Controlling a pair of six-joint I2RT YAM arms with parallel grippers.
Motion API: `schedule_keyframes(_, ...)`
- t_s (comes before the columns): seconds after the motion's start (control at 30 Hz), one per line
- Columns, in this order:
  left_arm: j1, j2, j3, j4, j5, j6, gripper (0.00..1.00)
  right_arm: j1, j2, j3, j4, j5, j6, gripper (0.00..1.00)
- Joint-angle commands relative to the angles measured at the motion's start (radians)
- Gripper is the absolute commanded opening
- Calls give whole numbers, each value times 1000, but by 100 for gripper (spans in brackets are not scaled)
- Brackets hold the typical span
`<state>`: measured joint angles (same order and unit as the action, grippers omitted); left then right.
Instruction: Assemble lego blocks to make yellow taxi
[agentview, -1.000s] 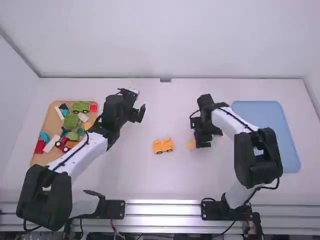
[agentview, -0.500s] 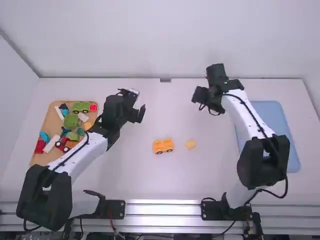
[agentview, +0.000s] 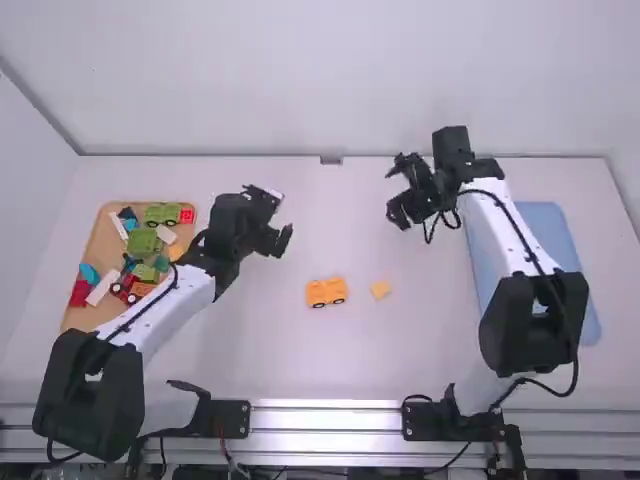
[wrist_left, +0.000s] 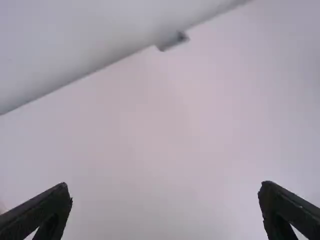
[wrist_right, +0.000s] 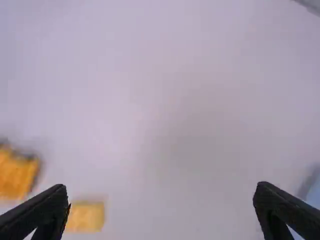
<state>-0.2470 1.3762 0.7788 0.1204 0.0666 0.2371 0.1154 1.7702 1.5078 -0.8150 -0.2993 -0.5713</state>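
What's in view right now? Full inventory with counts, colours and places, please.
Wheeled piece: one, orange-yellow, mid-table
Small block: one, yellow, right of it
Mixed blocks: many, green, red, white, blue, orange, in tan tray
Tan tray: one, table's left side
Blue tray: one, table's right side
Table: one, white, beneath everything
Arms: two, white and black, left, right
Left gripper, right gripper: black, jaws apart, above table

The white counter bears an orange wheeled block car; near its right, a small yellow block; well left, a tan tray; well right, a blue tray.
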Motion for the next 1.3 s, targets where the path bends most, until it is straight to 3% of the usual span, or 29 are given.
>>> schedule_keyframes(0.0,5,-17,24,-23,203,163,99,-19,-18,14,-55,-320,-480,98)
schedule_keyframes(0.13,5,-16,24,-82,469,353,99,-67,-18,-39,-144,-496,-830,99)
schedule_keyframes(0.3,5,15,24,-132,685,525,99,-118,-18,-149,-135,-572,-1005,98)
schedule_keyframes(0.53,5,127,24,-176,882,680,99,-130,2,-263,-129,-610,-1178,99)
schedule_keyframes(0.8,4,190,24,-175,945,756,99,-108,193,-249,-121,-610,-1246,99)
schedule_keyframes(1.03,5,190,24,-177,938,755,99,-113,372,-177,-289,-586,-1508,100)
schedule_keyframes(1.27,5,190,24,-176,939,721,99,-129,502,-127,-282,-575,-1524,96)
